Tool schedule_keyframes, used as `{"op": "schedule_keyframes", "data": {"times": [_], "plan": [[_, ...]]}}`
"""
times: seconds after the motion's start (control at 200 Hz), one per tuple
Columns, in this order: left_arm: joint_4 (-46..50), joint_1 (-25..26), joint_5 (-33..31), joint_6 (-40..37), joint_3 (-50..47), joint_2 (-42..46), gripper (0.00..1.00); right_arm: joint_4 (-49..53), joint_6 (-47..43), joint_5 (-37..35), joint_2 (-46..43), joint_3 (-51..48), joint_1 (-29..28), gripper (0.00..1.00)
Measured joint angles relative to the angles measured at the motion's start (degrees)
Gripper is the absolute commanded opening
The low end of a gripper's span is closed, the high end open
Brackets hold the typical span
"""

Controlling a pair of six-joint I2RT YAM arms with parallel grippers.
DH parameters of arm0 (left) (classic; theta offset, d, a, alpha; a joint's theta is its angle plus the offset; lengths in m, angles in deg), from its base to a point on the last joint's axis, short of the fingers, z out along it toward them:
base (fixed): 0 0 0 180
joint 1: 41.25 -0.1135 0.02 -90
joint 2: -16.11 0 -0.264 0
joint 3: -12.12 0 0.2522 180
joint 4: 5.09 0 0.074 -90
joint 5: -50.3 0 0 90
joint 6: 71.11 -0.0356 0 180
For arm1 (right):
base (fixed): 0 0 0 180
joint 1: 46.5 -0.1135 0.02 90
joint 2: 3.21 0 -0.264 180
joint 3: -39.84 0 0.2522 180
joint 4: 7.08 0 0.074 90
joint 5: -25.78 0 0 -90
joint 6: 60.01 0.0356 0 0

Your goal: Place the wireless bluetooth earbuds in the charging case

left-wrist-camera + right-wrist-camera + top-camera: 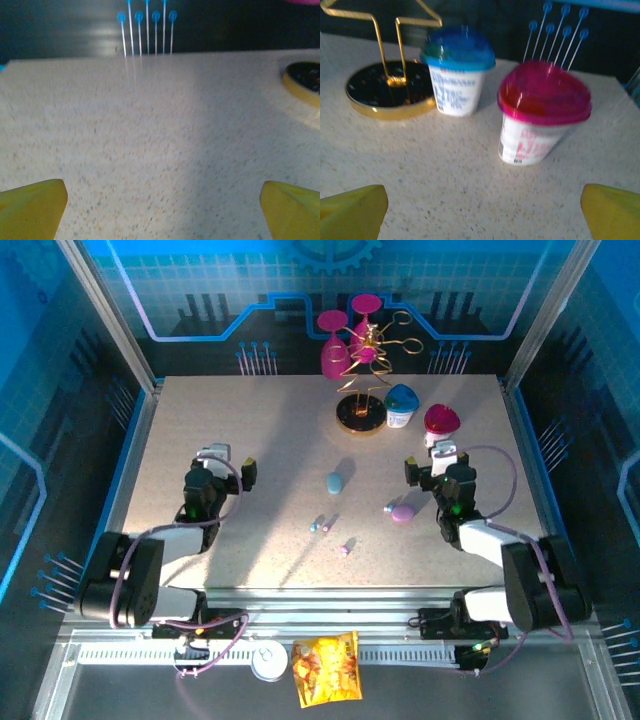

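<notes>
Now both wide, empty: left claw (pixel 162 199), right claw (pixel 483 200); earbuds (pixel 318 526) loose on table (pixel 250 415).

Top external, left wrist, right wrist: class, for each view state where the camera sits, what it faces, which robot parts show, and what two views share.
Top external: above and behind the bases, looking down at the table; left gripper and right gripper show.
Left wrist: on the left arm, facing across the table to the back wall; yellow fingertips at bottom corners.
Right wrist: on the right arm, facing blue-lidded cup and pink-lidded cup; yellow fingertips below.
Shared: both wrist views catch the gold stand base.
</notes>
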Motion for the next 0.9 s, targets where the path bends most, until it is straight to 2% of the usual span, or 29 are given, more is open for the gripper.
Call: {"op": "schedule_keyframes", "data": {"times": [0.185, 0.385, 0.63, 0.901], "plan": [[6.6, 5.6, -1.7, -2.3, 0.6, 11.1, 0.99, 15.0, 2.8, -0.5, -10.1, 7.5, -3.8, 1.0], [13.0, 11.8, -0.2, -0.5, 3.8, 14.2, 0.99, 29.1, 11.1, 3.7, -10.2, 14.3, -7.8, 1.0], [14.4, 15.9, 2.9, 3.8, 4.2, 12.1, 0.99, 39.2, 18.4, 4.6, 2.0, 21.5, -21.5, 1.0], [15.1, 16.2, 3.0, 4.1, 4.2, 12.2, 0.99, 43.4, 20.9, 1.0, 20.1, 33.1, -31.5, 0.98]]}}
